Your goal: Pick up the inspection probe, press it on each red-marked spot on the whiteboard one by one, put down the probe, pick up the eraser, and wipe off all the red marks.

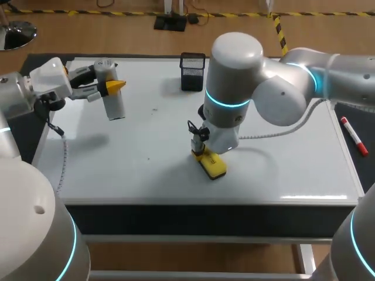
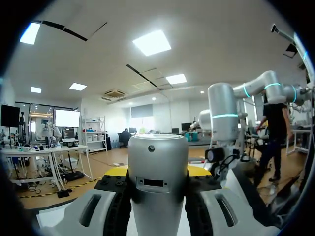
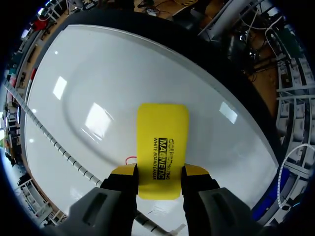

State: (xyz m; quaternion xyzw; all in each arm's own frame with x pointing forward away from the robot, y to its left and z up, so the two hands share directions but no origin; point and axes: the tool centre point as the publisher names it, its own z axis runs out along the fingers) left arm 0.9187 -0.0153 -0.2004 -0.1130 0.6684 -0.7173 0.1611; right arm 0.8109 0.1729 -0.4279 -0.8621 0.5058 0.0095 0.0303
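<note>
Right pincer [image 3: 158, 171] is clamped on the yellow eraser [image 3: 162, 142], flat on the whiteboard [image 1: 146, 170] near its front edge. From above, the arm's bulk partly hides the grip. A red mark [image 3: 130, 160] peeks out beside the eraser, mostly covered. Open board all round. Farther off, far left, the left pincer [image 2: 157, 170] grips the probe [image 2: 157, 157], its yellow tips half hidden behind it. A black mesh cup [image 1: 193, 71] stands at the far edge.
</note>
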